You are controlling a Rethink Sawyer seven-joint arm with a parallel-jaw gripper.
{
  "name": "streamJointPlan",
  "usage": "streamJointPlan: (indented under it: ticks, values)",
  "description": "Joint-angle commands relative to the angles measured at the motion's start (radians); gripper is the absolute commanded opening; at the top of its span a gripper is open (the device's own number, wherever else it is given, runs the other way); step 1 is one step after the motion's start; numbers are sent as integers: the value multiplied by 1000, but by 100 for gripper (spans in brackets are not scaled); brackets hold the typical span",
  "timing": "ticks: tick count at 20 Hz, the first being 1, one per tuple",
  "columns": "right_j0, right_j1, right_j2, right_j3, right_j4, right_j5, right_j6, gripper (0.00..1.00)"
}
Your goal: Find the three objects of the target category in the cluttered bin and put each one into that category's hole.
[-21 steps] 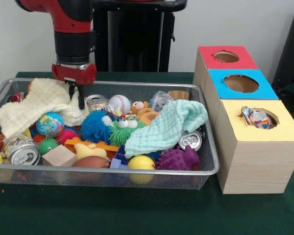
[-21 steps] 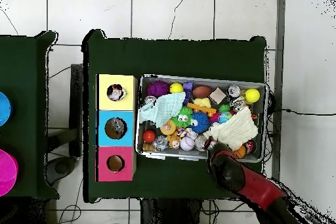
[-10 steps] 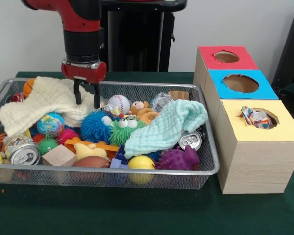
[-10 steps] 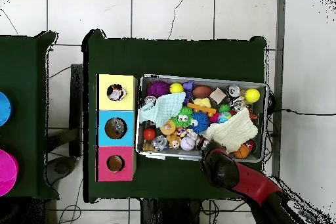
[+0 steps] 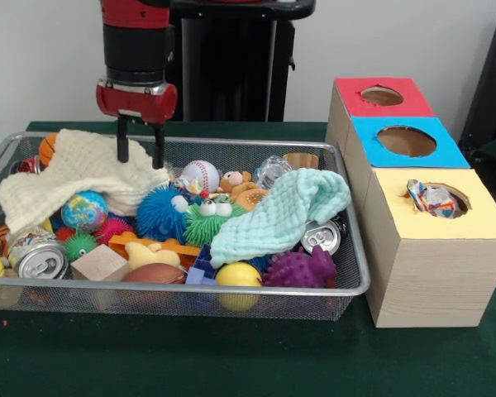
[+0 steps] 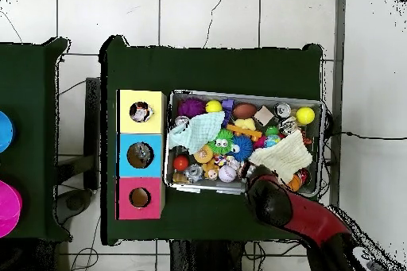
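Observation:
My gripper (image 5: 140, 159) hangs open over the back left of the wire bin (image 5: 357, 285), its fingers (image 5: 122, 145) just above the right end of a cream cloth (image 5: 74, 178). Nothing shows between the jaws. In the overhead view the red arm (image 6: 278, 204) covers the gripper at the bin's lower edge. A silver can (image 5: 40, 260) lies at the bin's front left. A second can (image 5: 322, 236) peeks from under the mint cloth (image 5: 285, 211). A crumpled wrapper (image 5: 430, 198) sits in the yellow box's hole.
Beside the bin stand a yellow box (image 5: 446, 248), a blue box (image 5: 407, 141) and a red box (image 5: 382, 95), each with a round hole. The bin also holds a baseball (image 5: 201, 175), a globe ball (image 5: 84, 208), spiky balls, a wooden block (image 5: 99, 263) and a yellow ball (image 5: 238, 275).
The gripper moved right along the bin's back, opened wider, then rose slightly. The cream cloth shifted right; the can that showed beside it is now hidden, and an orange ball is uncovered at far left.

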Motion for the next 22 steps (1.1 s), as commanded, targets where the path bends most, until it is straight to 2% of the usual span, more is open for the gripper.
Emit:
streamJointPlan:
  ticks: [1, 4, 7, 10, 13, 17, 22]
  values:
    - [-3, -114, 106, -39, 1, 76, 85, 100]
    - [-2, -131, 131, -32, -19, 35, 87, 100]
    - [-22, -117, 176, -50, -71, -44, 73, 100]
    - [-39, -79, 218, -74, -95, -70, 67, 100]
    - [-37, -34, 226, -99, -104, -82, 72, 100]
    - [-18, 20, 238, -142, -87, -52, 73, 100]
    - [-51, 60, 317, -186, -100, 6, 27, 100]
